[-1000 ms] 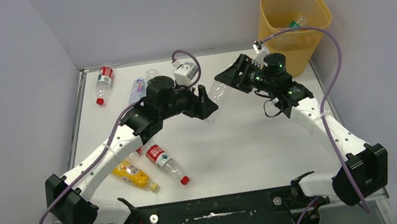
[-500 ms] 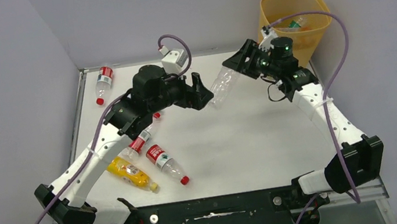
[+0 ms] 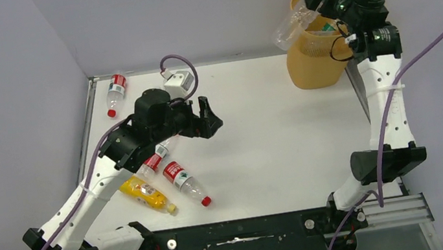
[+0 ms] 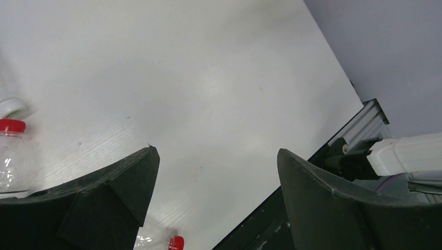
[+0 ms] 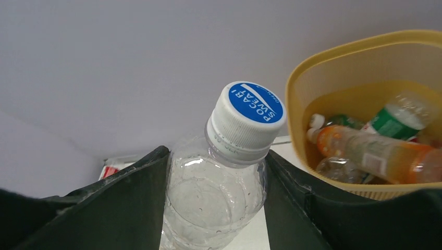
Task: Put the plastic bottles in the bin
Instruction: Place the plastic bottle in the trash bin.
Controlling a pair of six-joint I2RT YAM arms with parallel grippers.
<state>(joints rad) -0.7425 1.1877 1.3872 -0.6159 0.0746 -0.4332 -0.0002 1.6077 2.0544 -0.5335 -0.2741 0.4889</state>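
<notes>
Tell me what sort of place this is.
Probably a robot test cell in a lab: a white table boxed in by plain grey panels, a left arm and right arm bolted at its near edge, plastic bottles scattered on it, and a yellow bin.

The right gripper (image 5: 216, 174) clamps a clear bottle (image 5: 208, 205) between its two black fingers (image 5: 130, 200), one pressed to each side of the bottle's body. The bottle's neck points up and toward the camera, and its white cap (image 5: 246, 121) has a blue top printed POCARI SWEAT. To the right and beyond stands the yellow-orange bin (image 5: 333, 52), its rounded rim open toward the camera. Inside it lie an orange bottle (image 5: 372, 153), a bottle with a green label (image 5: 392, 122) and a clear one (image 5: 333, 169). A plain grey wall (image 5: 130, 62) fills the background.
</notes>
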